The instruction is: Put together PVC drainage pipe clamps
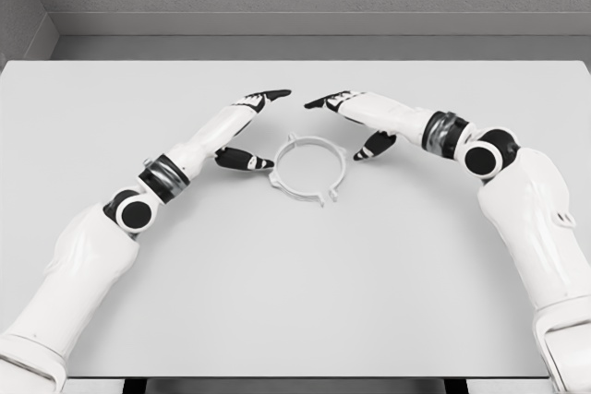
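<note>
clamp ring flat on table, looks joined; left hand and right hand spread, empty, flanking it, thumbs near ears; tightening likely left.

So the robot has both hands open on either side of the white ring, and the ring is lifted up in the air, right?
Not quite. The ring isn't in the air; it lies flat on the table, as the head view shows. The rest is right: the left hand and right hand are open on either side of it, holding nothing.

Matt white plastic clamp ring lies on a smooth, matt grey table.
</note>
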Available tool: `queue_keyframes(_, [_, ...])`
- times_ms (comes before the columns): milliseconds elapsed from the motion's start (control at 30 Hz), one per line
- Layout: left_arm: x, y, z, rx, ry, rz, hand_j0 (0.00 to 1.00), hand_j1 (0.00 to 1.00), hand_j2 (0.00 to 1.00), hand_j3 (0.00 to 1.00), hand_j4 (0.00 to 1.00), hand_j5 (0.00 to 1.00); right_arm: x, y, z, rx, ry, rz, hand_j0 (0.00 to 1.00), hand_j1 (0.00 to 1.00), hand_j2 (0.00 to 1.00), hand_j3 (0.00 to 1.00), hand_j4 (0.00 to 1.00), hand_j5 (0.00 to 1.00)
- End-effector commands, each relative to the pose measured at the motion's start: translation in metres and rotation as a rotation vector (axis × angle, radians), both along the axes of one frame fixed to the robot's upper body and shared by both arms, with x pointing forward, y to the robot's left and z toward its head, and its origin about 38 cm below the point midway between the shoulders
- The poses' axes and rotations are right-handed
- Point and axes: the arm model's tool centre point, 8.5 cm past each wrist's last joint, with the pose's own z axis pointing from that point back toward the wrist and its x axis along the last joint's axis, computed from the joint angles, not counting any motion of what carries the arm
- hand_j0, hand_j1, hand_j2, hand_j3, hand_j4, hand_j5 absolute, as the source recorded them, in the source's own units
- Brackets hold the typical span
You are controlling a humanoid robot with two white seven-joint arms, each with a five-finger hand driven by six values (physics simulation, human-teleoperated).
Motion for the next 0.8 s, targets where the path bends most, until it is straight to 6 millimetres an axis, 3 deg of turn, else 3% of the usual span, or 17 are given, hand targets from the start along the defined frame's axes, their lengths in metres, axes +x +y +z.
queue_keyframes(0, [0.001,0.003,0.001,-0.007,-0.001,0.008,1.00,1.00,1.00,1.00,1.00,1.00,0.000,0.000,0.001,0.009,0.001,-0.002,1.00,1.00,1.00,1.00,1.00,1.00])
queue_keyframes(100, [0.004,0.008,0.006,-0.008,-0.011,0.017,1.00,1.00,1.00,1.00,1.00,1.00,0.001,-0.006,0.001,0.006,0.001,-0.013,1.00,1.00,1.00,1.00,1.00,1.00])
queue_keyframes(133, [0.007,0.024,0.010,0.000,-0.019,0.047,1.00,1.00,1.00,1.00,1.00,1.00,0.007,-0.021,0.011,-0.010,-0.016,-0.037,1.00,1.00,1.00,1.00,1.00,1.00])
queue_keyframes(300, [0.013,0.051,0.019,0.007,-0.037,0.100,1.00,1.00,1.00,1.00,1.00,1.00,0.003,-0.025,0.007,-0.011,-0.009,-0.038,1.00,1.00,1.00,1.00,1.00,1.00])
queue_keyframes(433, [0.013,0.051,0.020,0.006,-0.039,0.101,1.00,1.00,1.00,1.00,1.00,1.00,-0.004,-0.022,0.016,-0.014,-0.050,-0.012,1.00,1.00,1.00,1.00,1.00,1.00])
queue_keyframes(767, [0.013,0.059,0.020,0.010,-0.039,0.115,1.00,1.00,1.00,1.00,1.00,1.00,-0.003,-0.021,0.015,-0.018,-0.048,-0.014,1.00,1.00,1.00,1.00,1.00,1.00])
